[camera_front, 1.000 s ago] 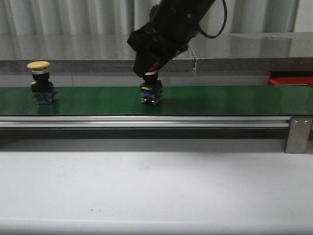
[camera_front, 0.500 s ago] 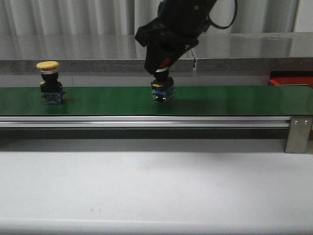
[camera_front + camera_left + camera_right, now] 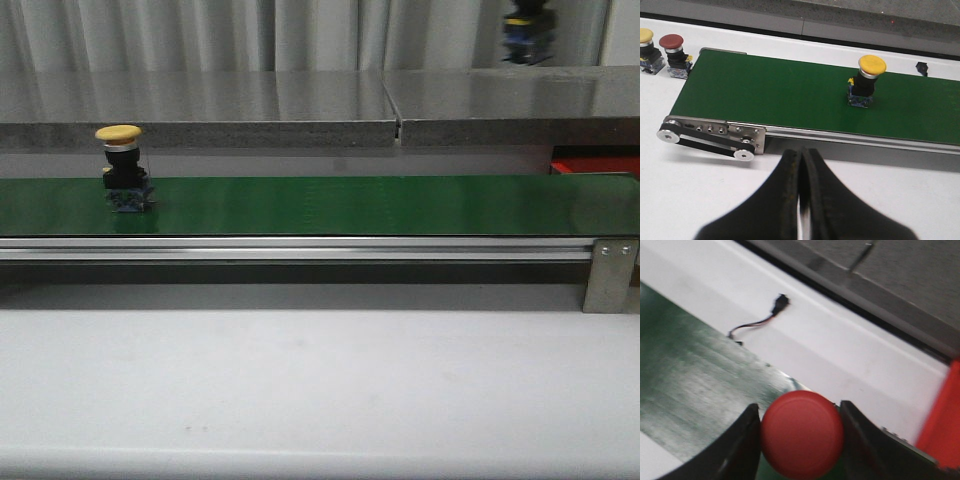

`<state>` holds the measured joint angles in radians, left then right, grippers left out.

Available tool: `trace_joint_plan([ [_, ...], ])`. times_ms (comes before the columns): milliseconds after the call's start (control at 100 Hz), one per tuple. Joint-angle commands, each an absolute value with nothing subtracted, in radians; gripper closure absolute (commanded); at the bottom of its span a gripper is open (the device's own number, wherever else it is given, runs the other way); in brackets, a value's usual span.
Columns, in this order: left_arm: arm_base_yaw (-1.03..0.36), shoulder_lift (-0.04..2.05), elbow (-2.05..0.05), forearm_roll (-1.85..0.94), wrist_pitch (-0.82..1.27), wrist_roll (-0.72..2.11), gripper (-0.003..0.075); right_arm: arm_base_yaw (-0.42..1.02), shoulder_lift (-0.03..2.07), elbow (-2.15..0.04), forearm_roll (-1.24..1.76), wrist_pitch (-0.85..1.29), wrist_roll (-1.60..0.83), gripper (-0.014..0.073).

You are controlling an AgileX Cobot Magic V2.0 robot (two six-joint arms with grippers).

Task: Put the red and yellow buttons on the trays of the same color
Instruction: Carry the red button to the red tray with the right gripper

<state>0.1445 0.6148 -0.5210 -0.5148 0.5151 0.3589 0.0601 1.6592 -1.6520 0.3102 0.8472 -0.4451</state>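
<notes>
The right hand (image 3: 801, 440) is clamped on the red button (image 3: 802, 434), high above the green belt (image 3: 350, 205). It looks rigid and top-heavy, best gripped under its smooth cap. The left hand (image 3: 801, 200) is pressed together; the yellow button (image 3: 124, 168) stands on the belt.

button (image 3: 124, 165) on belt (image 3: 350, 205) at left, second button (image 3: 527, 30) high above right end

Red button (image 3: 802, 434) lifted off belt in right claw (image 3: 799, 440) — up top right, yellow button (image 3: 120, 165) carried further right.
</notes>
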Motion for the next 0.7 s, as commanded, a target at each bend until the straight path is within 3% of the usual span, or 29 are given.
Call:
trace_joint_plan([
  [0, 0.137, 0.614, -0.549, -0.539, 0.46, 0.356, 0.0741, -0.062, 1.605, -1.694, 0.364, 0.815, -0.447, 0.0391],
  [320, 0.137, 0.614, -0.549, -0.539, 0.458, 0.356, 0.0741, -0.392, 1.694, -1.71, 0.64, 0.73, -0.539, 0.0391],
  [690, 0.137, 0.614, -0.549, -0.539, 0.458, 0.356, 0.0741, -0.432, 1.97, -1.962, 0.765, 0.747, -0.588, 0.0391],
])
